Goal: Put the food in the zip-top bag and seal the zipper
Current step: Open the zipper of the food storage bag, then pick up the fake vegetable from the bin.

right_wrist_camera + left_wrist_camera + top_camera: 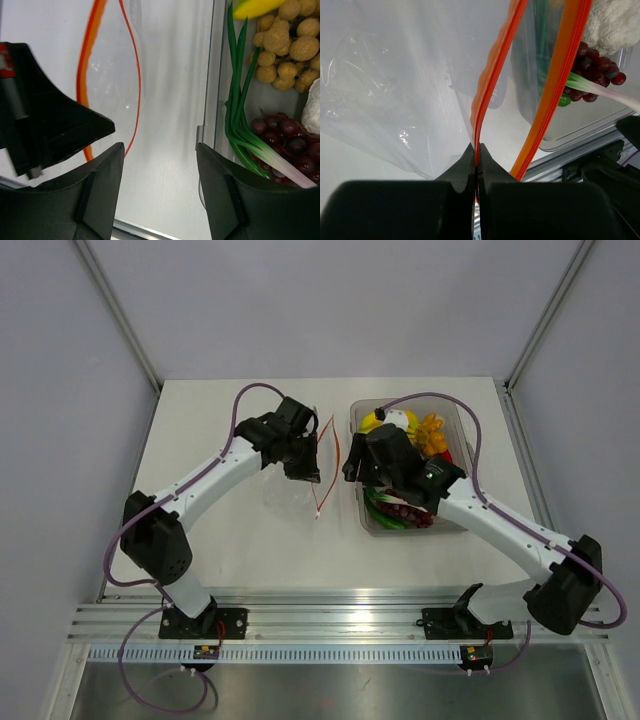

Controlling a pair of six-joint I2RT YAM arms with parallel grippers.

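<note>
The clear zip-top bag lies mid-table, its mouth held agape, the red zipper bowed open. My left gripper is shut on one zipper strip and lifts that lip; the other strip hangs apart to the right. The food sits in the clear tub: green onion, dark red grapes, brown ball cluster, yellow bananas, orange pieces. My right gripper is open and empty, over the table between the bag mouth and the tub's left wall.
Grey walls enclose the table on three sides. An aluminium rail runs along the near edge under the arm bases. The left gripper body shows dark at the left of the right wrist view.
</note>
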